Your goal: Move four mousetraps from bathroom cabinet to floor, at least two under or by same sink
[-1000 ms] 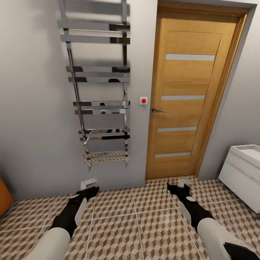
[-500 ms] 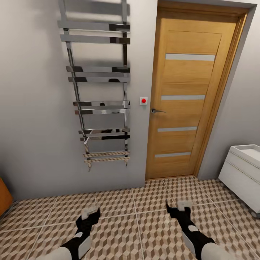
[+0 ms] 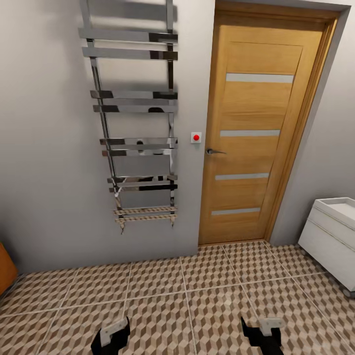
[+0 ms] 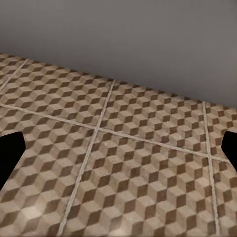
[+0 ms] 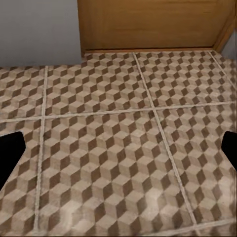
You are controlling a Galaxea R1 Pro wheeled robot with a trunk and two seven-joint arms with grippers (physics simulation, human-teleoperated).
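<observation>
Cube-patterned floor (image 3: 197, 291) ahead, wooden door (image 3: 256, 128) beyond. Sink (image 3: 337, 209) on white unit, far right; cabinet (image 3: 6, 268) edge far left. My left claw (image 3: 112, 335) and right claw (image 3: 264, 331) both spread wide, empty.

both hands are showing black housings: the left hand (image 3: 112, 336) and right hand (image 3: 264, 331) each carrying a whitish plate.
</observation>
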